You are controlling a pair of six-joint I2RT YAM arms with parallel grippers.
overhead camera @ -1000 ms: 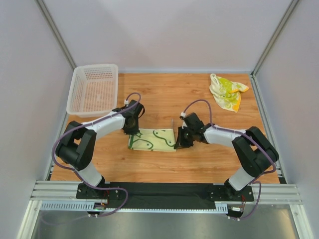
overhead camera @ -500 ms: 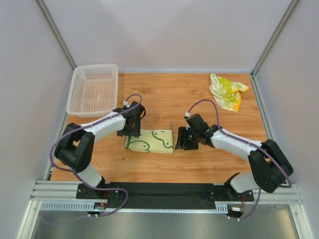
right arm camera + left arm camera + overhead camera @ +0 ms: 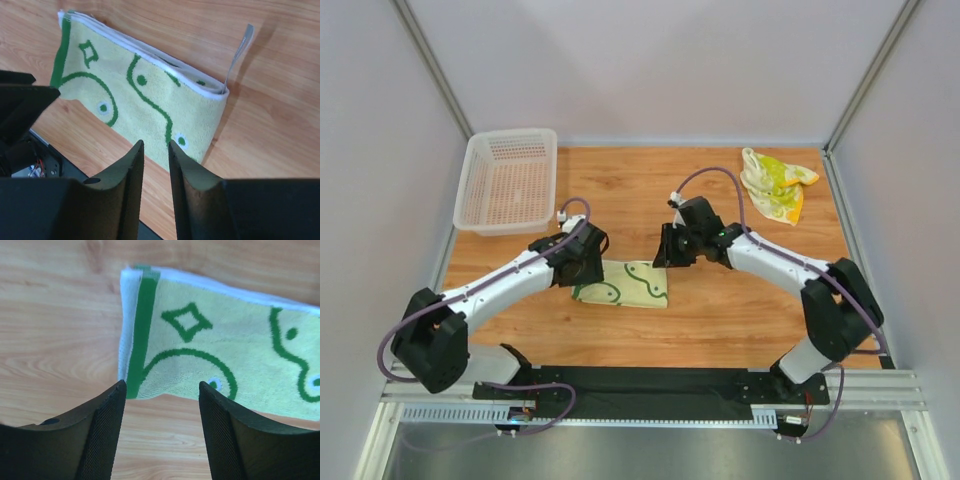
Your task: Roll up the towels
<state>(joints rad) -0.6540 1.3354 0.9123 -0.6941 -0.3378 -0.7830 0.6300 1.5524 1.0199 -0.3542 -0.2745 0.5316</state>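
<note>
Nearest me, the green-lined towel (image 3: 623, 284) lay folded flat in the middle of the wooden table (image 3: 740, 320). The left gripper (image 3: 162, 390) hung over its left end, jaws wide apart and empty. The right gripper (image 3: 156, 147) hovered above its right end, jaws barely parted, gripping nothing. Farther back, the blotched towel (image 3: 775, 185) sat crumpled far right, and the white basket (image 3: 507, 185) far left.

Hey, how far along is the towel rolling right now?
Done: the green-line towel lies folded into a flat strip, but it is not rolled. In hand: nothing. The left gripper and right gripper hover open near its two ends. Left: rolling it, then the blotched towel, which is crumpled at the far right corner.
</note>
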